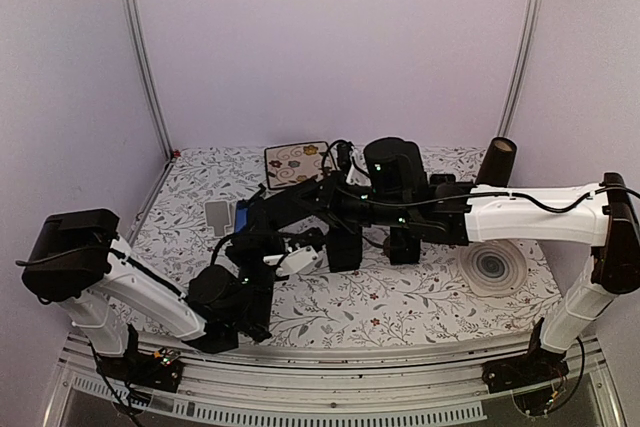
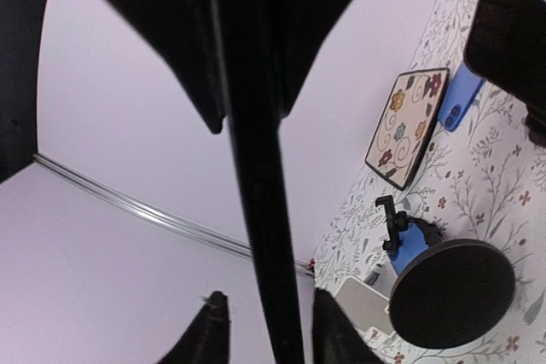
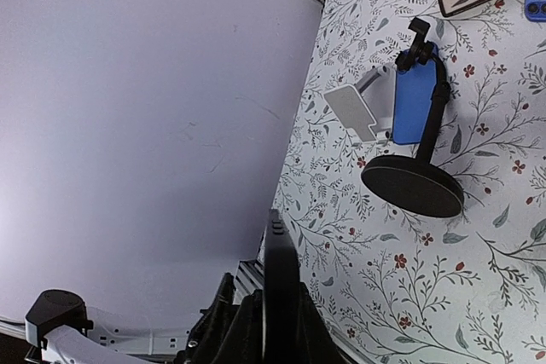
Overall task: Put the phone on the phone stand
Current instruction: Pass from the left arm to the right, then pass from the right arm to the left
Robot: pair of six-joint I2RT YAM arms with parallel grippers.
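Phone (image 3: 413, 108) partly hidden behind phone stand (image 3: 414, 187).

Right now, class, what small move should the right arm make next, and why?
Probably hold the right gripper nearly still for a handover to the left arm. Its jaws appear shut on a thin dark slab, likely the phone, and the clamp looks empty and well apart from it.

The tablecloth (image 3: 444, 296) was recorded white, printed with grey sprigs and small red flowers. The edge-on phone (image 3: 280, 287) was seen black; the lying phone (image 2: 458, 101) blue; the round-based phone stand (image 3: 414, 185) black. The square mat (image 2: 408, 125) was noted cream with multicoloured flowers.
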